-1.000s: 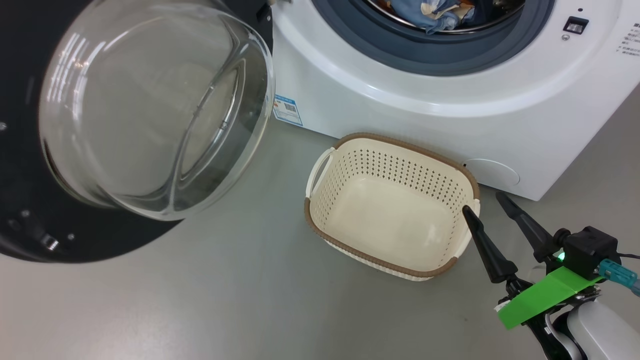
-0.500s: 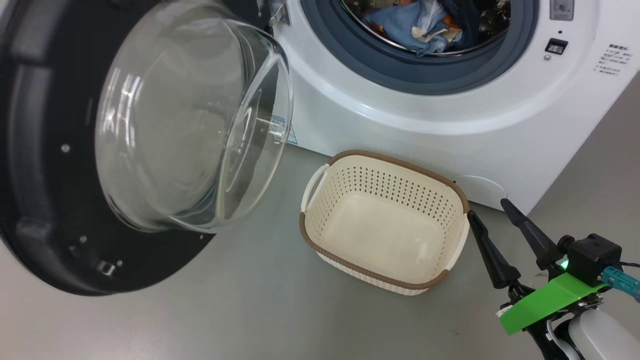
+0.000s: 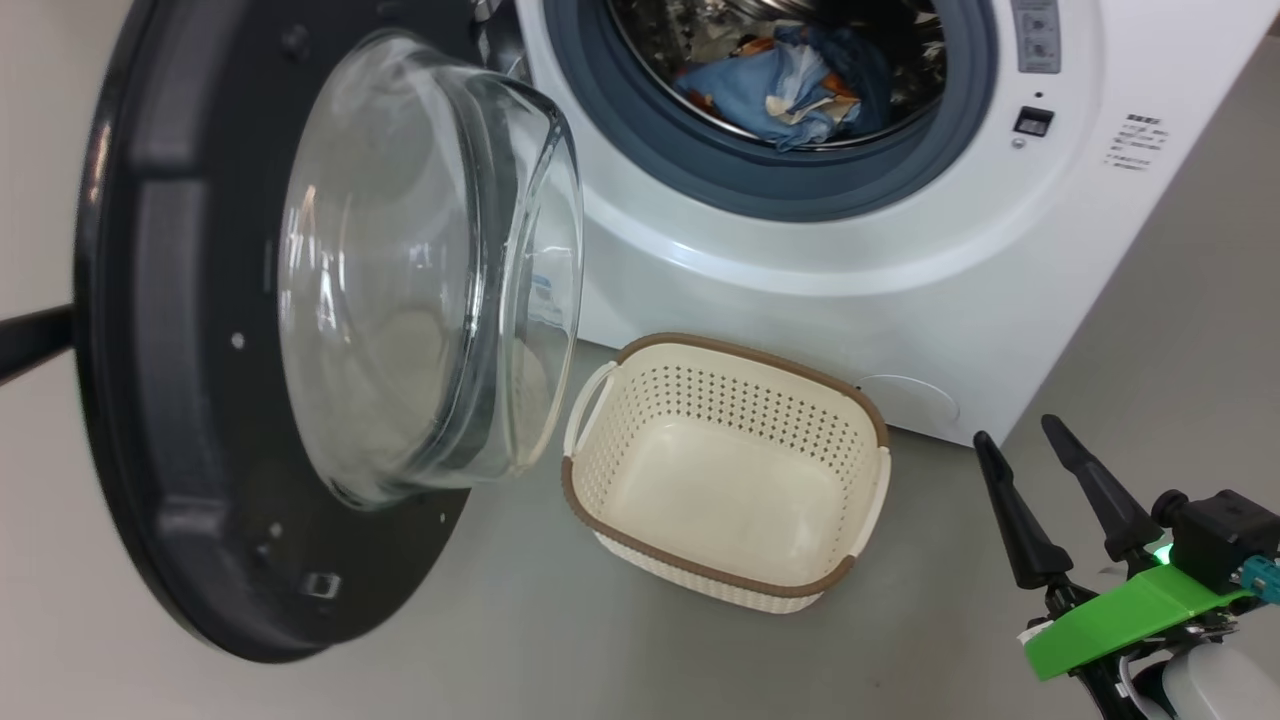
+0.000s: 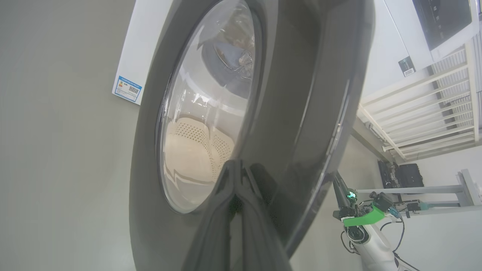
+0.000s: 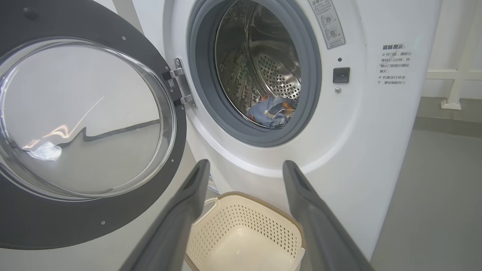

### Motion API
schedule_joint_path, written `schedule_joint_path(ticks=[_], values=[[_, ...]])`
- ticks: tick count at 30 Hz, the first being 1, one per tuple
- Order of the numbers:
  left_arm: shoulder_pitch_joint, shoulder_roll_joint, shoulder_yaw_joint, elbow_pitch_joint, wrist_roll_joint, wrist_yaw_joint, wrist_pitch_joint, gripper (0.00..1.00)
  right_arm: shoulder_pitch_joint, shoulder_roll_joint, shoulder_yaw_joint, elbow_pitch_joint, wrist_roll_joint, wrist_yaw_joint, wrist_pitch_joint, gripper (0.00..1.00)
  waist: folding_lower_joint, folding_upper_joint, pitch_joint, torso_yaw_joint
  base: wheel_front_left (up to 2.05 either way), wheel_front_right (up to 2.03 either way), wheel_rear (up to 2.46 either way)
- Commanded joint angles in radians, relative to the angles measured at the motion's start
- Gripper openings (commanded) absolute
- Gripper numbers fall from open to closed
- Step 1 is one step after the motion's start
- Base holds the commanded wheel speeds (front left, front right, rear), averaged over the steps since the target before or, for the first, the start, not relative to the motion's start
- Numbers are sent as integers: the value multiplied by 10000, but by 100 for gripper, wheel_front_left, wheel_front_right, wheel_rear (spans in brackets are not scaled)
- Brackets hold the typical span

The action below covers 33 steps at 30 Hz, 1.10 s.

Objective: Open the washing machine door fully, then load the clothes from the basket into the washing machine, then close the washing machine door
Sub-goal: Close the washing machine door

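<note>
The washing machine (image 3: 900,260) stands with its drum uncovered, and the clothes (image 3: 790,80) lie inside the drum, blue with some cream and orange. The washing machine door (image 3: 180,400) hangs partly swung, its glass bowl (image 3: 420,270) facing the machine. My left gripper (image 4: 236,162) is shut, its tips pressed on the door's glossy outer face (image 4: 301,94); its dark fingers (image 3: 30,340) reach in behind the door. The basket (image 3: 600,510) sits empty on the floor before the machine. My right gripper (image 3: 1017,432) stands open and empty, right of the basket (image 5: 286,229), pointing at the machine front (image 5: 361,131).
Grey floor (image 3: 560,640) runs around the basket and to the machine's right. A round white cover (image 3: 910,400) sits low on the machine front. White railings (image 4: 425,101) and a stand with equipment (image 4: 403,177) lie beyond the door in the left wrist view.
The head camera has lifted, showing more of the drum. The door has swung toward the machine, its glass bowl now covering the blue label. The right gripper stays open.
</note>
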Motion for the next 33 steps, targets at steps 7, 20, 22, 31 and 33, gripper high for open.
schedule_joint_path(ticks=[7,20,22,31,33], values=[[-182,34,156,-1143,-241,-71,269,0,280,-20,-322,-320,-187,52,-82,100,0,0,-244,-669,0,0,0],[-273,-633,-221,-1872,217,-71,-218,0,560,203,-675,-414,-247,52,-82,100,0,0,-479,-1965,0,0,0],[-312,-702,-254,-1880,276,-71,-327,0,567,227,-691,-432,-253,52,-82,100,0,0,-467,-2185,0,0,0],[-457,-995,-504,-1726,795,-71,-1115,0,593,328,-779,-471,-267,52,-82,100,0,0,-419,-3198,0,0,0],[-493,-1052,-525,-1667,897,-71,-1357,0,595,341,-796,-479,-273,52,-82,100,0,0,-399,-3426,0,0,0]])
